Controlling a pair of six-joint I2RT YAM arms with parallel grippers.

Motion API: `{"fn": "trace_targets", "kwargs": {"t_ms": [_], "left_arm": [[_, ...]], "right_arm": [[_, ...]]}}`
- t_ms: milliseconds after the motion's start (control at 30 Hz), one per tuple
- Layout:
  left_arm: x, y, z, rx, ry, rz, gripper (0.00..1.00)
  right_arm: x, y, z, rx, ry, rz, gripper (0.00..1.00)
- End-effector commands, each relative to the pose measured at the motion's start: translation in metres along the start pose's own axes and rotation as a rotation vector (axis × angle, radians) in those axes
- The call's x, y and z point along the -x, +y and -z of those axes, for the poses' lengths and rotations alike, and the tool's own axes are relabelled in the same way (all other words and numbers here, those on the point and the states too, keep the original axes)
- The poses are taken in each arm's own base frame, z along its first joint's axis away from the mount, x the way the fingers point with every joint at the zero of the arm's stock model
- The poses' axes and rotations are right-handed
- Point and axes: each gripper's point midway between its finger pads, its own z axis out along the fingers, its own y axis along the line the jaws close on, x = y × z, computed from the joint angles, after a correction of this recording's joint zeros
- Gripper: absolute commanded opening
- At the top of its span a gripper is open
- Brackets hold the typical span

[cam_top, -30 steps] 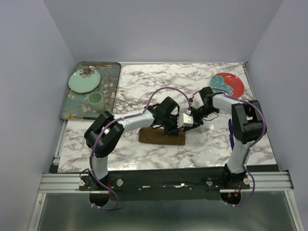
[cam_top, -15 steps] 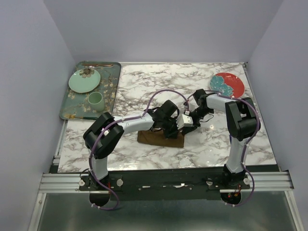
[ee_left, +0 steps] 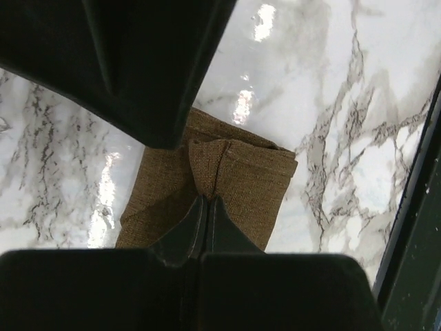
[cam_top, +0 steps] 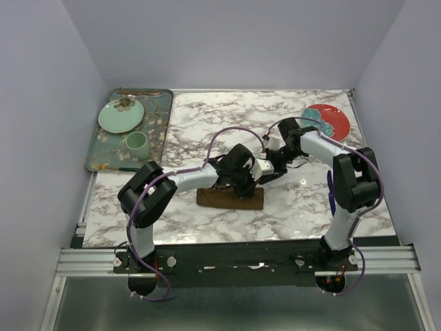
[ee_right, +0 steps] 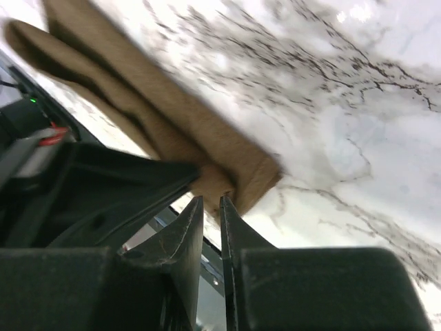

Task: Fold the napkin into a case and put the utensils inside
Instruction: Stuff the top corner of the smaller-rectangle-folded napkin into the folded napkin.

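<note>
The brown napkin [cam_top: 227, 199] lies folded as a narrow long strip on the marble near the front middle. My left gripper [cam_top: 242, 185] is over its right part and is shut, pinching a raised fold of the napkin [ee_left: 241, 179] at its tips [ee_left: 207, 198]. My right gripper [cam_top: 264, 174] hovers just behind the strip's right end. Its jaws [ee_right: 210, 200] stand a narrow gap apart with nothing between them, and the napkin [ee_right: 138, 89] lies beyond them. The blue-handled utensil [cam_top: 329, 187] lies at the right, partly behind the right arm. The copper-brown utensil [cam_top: 138, 92] lies on the tray's far edge.
A dark green floral tray [cam_top: 160, 131] at the back left holds a mint plate [cam_top: 120, 115] and a mint cup [cam_top: 136, 142]. A red plate [cam_top: 325, 120] sits at the back right. The two arms nearly meet over the napkin.
My right gripper has drawn back from the napkin's right end toward the far side. My left gripper and the napkin have shifted slightly left.
</note>
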Motion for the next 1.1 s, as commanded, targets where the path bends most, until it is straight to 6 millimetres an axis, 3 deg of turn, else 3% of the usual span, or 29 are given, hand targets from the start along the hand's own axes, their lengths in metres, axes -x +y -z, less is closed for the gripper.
{"fn": "trace_targets", "kwargs": {"t_ms": [0,33,67,167,267,433,700,1067], "left_arm": [[0.022,0.015,0.005,0.088,-0.139,-0.010,0.00],[0.017,0.015,0.007,0.100,-0.145,-0.018,0.00],[0.029,0.015,0.014,0.119,-0.191,-0.047,0.00],[0.034,0.015,0.024,0.139,-0.224,-0.071,0.00],[0.032,0.013,0.025,0.141,-0.234,-0.068,0.00],[0.035,0.013,0.030,0.187,-0.270,-0.075,0.00],[0.026,0.007,0.032,0.202,-0.271,-0.112,0.00],[0.029,-0.005,0.031,0.242,-0.280,-0.230,0.00]], "right_arm": [[0.020,0.018,0.021,0.049,-0.098,-0.012,0.24],[0.021,0.020,0.021,0.062,-0.098,-0.034,0.24],[0.021,0.020,0.021,0.074,-0.094,-0.049,0.24],[0.017,0.022,0.020,0.102,-0.083,-0.106,0.24],[0.005,0.019,0.009,0.119,-0.052,-0.192,0.24],[0.003,0.014,-0.005,0.160,-0.028,-0.271,0.25],[0.013,0.008,-0.017,0.185,-0.055,-0.266,0.25],[0.007,0.017,-0.014,0.219,-0.062,-0.277,0.27]]}}
